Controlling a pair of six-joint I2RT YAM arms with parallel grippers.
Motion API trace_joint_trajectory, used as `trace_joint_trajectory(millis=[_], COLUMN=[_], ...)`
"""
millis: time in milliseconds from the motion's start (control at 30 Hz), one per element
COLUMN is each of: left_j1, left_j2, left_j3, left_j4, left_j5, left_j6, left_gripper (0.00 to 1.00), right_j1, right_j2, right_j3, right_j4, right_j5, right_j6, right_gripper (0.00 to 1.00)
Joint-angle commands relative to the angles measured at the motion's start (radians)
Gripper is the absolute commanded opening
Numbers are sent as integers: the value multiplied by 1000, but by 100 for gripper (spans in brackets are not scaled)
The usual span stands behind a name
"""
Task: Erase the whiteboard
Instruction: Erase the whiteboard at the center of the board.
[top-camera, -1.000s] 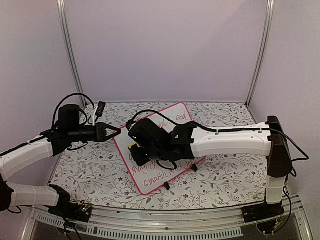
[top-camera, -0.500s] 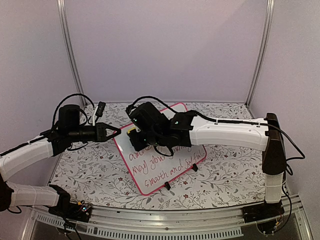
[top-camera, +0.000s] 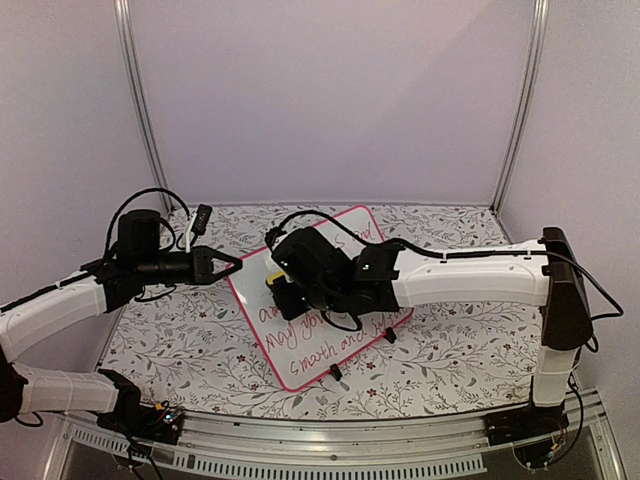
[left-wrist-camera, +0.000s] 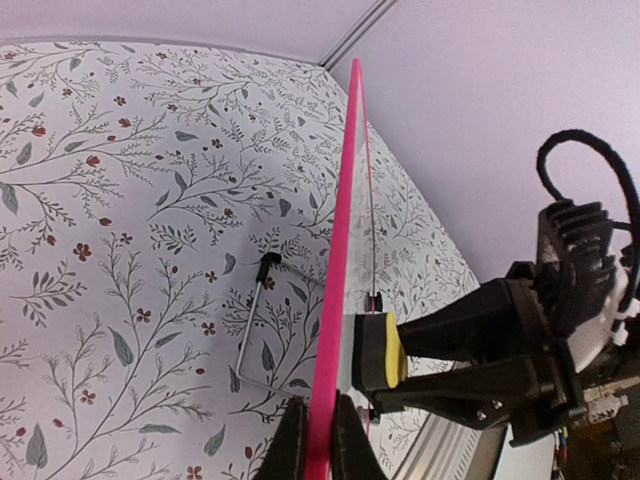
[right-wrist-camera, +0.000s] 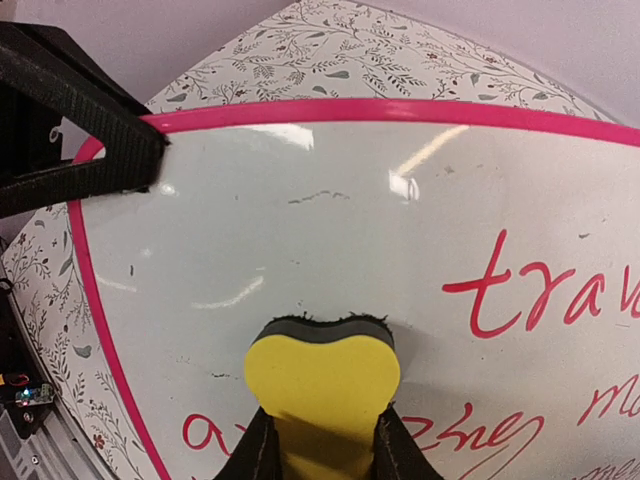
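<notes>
Floral table (top-camera: 180, 340); whiteboard (right-wrist-camera: 300, 200) corner wiped bare, most red writing (right-wrist-camera: 520, 290) to go; left hand (left-wrist-camera: 320, 440) clamps its frame (left-wrist-camera: 338, 290); right hand (right-wrist-camera: 322, 455) clamps yellow eraser (right-wrist-camera: 320, 385).

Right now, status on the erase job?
Left pincer shut on whiteboard edge. Right pincer shut on eraser, pressed to board. Red writing left to wipe. Nothing in the way.

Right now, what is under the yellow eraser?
The whiteboard is under the yellow eraser, whose dark felt meets the white face. Red writing shows beside it. The patch directly beneath is covered, so any letters there cannot be seen.
</notes>
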Motion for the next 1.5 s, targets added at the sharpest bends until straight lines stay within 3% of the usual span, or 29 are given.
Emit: trace_joint_trajectory(millis=[0,700,1167,1467], left_j1=[-20,-24,-28,-31], left_j2=[2,9,12,11], left_j3=[-2,0,-1,1], left_j4=[9,4,2,0], left_j5=[-27,-37,-38,-40], left_j6=[14,15,14,16], left_gripper=[0,0,0,0], right_j1=[-4,62,63,61], right_j2=[10,6,123,63], right_j3=[-79,-125,160,8], right_j4=[-94,-67,-94,-96], right_j5=[-13,-76,-10,4], right_j6=[41,16,-95,-41], right_gripper=[25,25,26,26])
